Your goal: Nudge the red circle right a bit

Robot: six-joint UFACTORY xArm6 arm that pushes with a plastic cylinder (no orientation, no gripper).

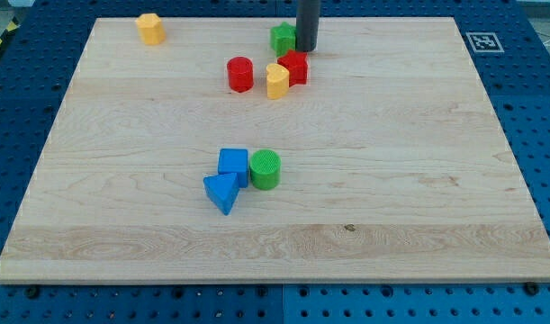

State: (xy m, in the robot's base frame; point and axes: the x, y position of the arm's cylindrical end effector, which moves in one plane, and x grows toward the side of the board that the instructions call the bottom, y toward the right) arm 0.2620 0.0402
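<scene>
The red circle (240, 74) is a short red cylinder standing in the upper middle of the wooden board (419, 180). To its right a yellow block (277, 80) touches a second red block (294, 67). A green block (283, 38) sits above those two. My tip (307, 48) is at the lower end of the dark rod, touching or almost touching the green block's right side and just above the second red block. It stands well to the right of the red circle, apart from it.
A yellow block (150, 28) sits near the board's top left corner. Lower in the middle a blue square block (233, 165), a blue triangle (221, 192) and a green cylinder (265, 169) cluster together. A printed marker (482, 41) lies off the top right corner.
</scene>
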